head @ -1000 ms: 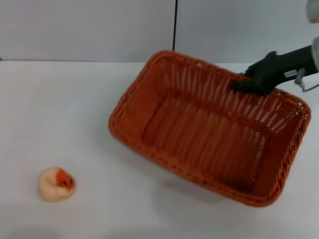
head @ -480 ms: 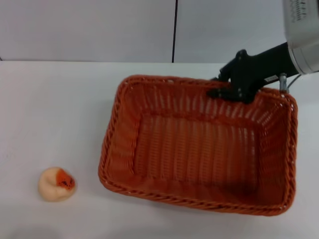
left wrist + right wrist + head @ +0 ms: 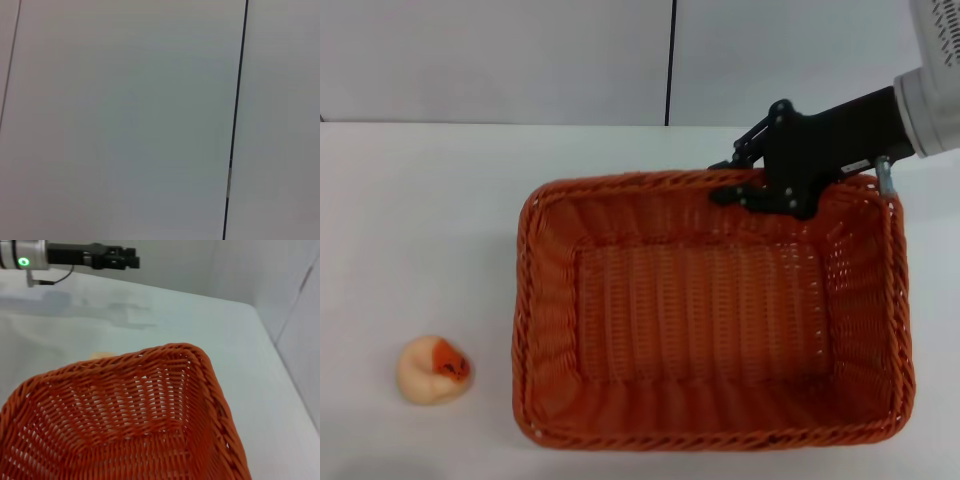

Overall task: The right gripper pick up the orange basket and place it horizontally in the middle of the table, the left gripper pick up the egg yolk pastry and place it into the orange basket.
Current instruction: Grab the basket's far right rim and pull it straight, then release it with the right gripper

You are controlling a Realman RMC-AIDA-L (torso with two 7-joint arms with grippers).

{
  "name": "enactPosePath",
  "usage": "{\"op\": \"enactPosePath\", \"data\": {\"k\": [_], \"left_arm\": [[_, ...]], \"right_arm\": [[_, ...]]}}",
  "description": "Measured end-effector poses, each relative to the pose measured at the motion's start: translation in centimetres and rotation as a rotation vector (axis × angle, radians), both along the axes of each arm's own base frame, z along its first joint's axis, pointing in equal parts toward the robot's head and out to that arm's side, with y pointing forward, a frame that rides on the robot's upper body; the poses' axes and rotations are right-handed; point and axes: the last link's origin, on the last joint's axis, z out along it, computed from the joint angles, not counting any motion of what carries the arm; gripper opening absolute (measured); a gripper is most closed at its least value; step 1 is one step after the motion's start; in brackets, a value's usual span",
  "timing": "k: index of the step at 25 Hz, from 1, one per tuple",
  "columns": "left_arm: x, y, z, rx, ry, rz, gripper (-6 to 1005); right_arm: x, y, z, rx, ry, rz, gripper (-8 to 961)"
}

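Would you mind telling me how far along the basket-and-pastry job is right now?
In hand: the right gripper grips the far rim of the orange basket, which is held just over mid-table. Left: set it down, then the left gripper must fetch the egg yolk pastry, untouched outside the basket.

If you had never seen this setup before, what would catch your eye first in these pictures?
The big orange basket dominates the middle of the white table, with the right claw clamped on its far rim. Off by itself near the table's front left lies the small egg yolk pastry, and the left claw hangs above the table, seen only from the right wrist view.
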Motion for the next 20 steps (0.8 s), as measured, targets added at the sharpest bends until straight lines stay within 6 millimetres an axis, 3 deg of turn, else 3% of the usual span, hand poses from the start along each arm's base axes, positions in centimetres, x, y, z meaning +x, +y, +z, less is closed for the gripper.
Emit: {"op": "enactPosePath", "data": {"k": [20], "left_arm": [[0.26, -0.85, -0.28, -0.001, -0.008, -0.007, 829]], "right_arm": [[0.60, 0.68, -0.61, 0.059, -0.009, -0.004, 177]]}}
